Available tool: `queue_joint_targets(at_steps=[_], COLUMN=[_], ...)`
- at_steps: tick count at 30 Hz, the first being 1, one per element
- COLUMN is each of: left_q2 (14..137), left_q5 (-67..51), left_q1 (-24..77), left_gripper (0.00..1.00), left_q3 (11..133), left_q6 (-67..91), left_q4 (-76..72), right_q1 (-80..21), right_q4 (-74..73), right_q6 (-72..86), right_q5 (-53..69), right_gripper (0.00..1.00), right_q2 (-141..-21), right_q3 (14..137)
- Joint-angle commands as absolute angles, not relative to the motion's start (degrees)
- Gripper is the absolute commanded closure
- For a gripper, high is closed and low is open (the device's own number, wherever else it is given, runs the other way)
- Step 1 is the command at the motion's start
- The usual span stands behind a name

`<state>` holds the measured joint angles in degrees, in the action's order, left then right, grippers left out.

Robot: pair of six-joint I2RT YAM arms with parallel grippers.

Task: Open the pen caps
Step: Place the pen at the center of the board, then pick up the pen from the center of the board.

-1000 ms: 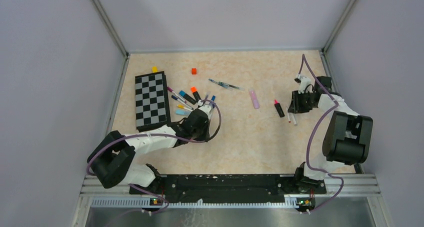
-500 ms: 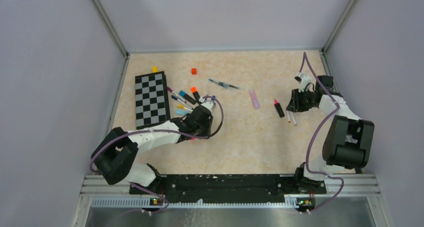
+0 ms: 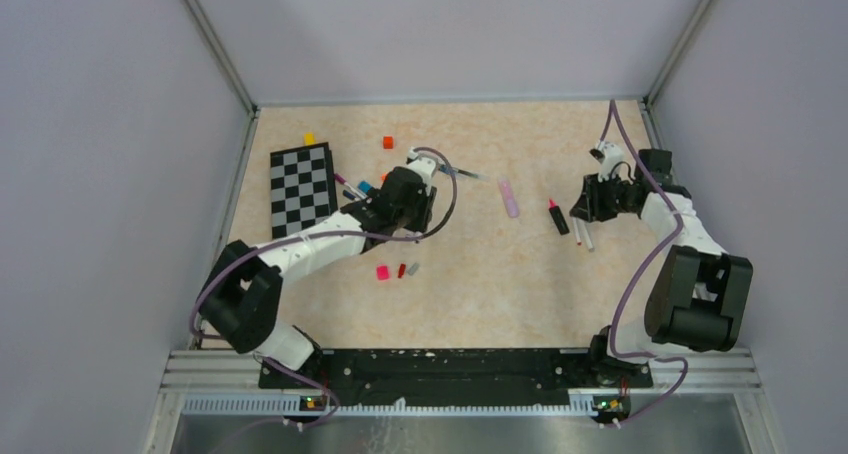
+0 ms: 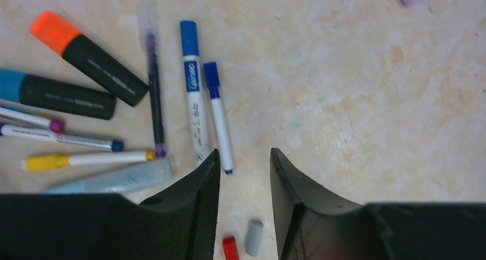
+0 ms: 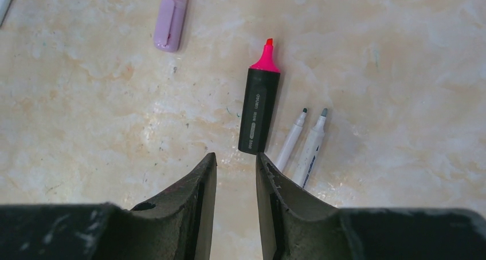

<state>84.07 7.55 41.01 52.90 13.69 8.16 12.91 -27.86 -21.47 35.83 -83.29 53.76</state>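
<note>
A small red plastic cap [image 4: 230,247] and a small grey plastic cap [image 4: 253,237] lie loose on the beige marbled table [image 4: 355,99], near the capped pens [image 4: 193,99]. The left gripper [image 4: 245,160] is up behind them, over the pens, its jaws apart and empty. The right gripper [image 5: 236,162], only a little parted and holding nothing, is just beside an uncapped black highlighter with a pink tip [image 5: 259,111].

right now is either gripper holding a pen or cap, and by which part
Nothing is held: the left gripper and the right gripper both have jaws apart with nothing between them.

Bright, even light with soft, faint shadows; all views sharp.
</note>
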Motion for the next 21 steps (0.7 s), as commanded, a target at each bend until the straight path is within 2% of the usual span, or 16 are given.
queue_joint_targets(at_steps=[1, 8, 21], left_q2=[91.17, 101.13, 107.87], left_q5=[4.17, 2.72, 1.83], left_q1=[35.49, 32.98, 32.15], left_gripper=[0.62, 0.70, 0.71], left_q3=[60.69, 69.08, 72.36], left_q6=[8.84, 4.02, 3.08], left_q4=[8.60, 12.79, 14.21], right_q1=[13.36, 13.36, 13.36], right_q4=[-28.00, -28.35, -28.39], right_q6=[-23.19, -23.51, -23.55], right_q5=[38.85, 40.01, 40.24], right_gripper=[0.70, 0.70, 0.70], right_q2=[-80.55, -80.16, -80.15], right_q3=[55.51, 55.59, 55.63])
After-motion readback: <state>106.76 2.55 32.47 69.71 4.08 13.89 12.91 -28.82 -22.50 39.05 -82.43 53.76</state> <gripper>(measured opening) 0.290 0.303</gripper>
